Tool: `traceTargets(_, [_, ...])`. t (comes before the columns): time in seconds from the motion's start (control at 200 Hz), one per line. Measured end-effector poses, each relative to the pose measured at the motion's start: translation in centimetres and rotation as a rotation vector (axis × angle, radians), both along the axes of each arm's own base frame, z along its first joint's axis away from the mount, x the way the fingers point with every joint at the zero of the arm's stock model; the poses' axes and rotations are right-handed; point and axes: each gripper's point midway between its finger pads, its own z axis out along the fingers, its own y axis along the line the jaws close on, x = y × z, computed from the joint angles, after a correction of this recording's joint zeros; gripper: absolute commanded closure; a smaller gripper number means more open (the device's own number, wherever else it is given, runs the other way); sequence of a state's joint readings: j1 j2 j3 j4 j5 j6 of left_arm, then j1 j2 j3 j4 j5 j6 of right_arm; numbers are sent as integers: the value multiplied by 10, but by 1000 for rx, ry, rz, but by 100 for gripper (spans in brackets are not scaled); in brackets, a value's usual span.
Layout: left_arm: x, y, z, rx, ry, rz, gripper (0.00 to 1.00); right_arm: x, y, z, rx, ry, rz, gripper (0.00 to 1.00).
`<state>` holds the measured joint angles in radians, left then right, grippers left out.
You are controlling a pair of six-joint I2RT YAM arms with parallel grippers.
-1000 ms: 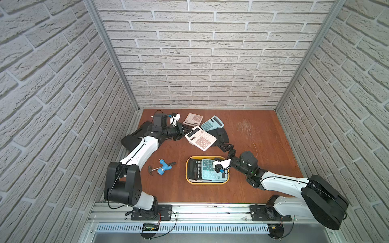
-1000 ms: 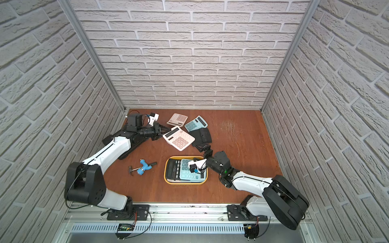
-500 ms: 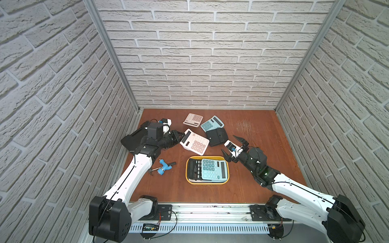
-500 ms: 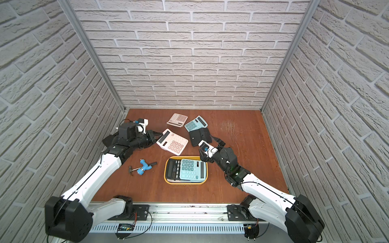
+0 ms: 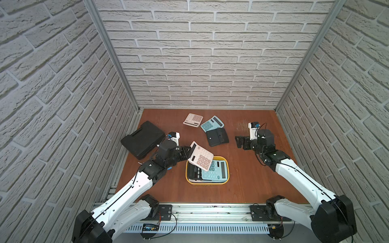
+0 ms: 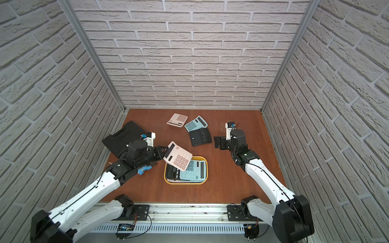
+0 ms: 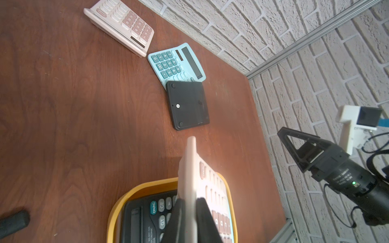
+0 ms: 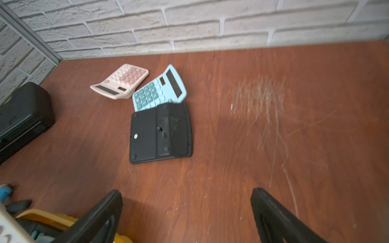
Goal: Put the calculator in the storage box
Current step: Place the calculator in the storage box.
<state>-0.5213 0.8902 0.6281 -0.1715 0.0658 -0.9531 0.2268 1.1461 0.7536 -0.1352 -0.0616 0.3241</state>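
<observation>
Clearly tilted, pink calculator (image 5: pixel 200 156) hangs keys-up over yellow storage box (image 5: pixel 207 183)

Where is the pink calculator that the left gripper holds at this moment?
In both top views the pink calculator sits clamped in the left gripper, tilted over the left end of the yellow storage box.

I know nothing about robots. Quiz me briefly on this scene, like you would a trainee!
1. True or false: the left hand holds a pink calculator tilted over the yellow storage box.
2. Which hand is open and empty? A) the left hand B) the right hand
3. Fill in: the black calculator out on the table lies face ____.
Key: 1 true; 2 B; 3 down.
</observation>
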Motion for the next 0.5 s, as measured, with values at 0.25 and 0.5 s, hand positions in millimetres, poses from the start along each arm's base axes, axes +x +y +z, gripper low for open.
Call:
traceTargets(0.25, [-18,4,-29,0,-40,64,100,1,5,-15,164,180,-27,1])
traceTargets(0.5, [-33,-1,-33,-38,-130,92,100,1,13,-18,245,227,-13,1])
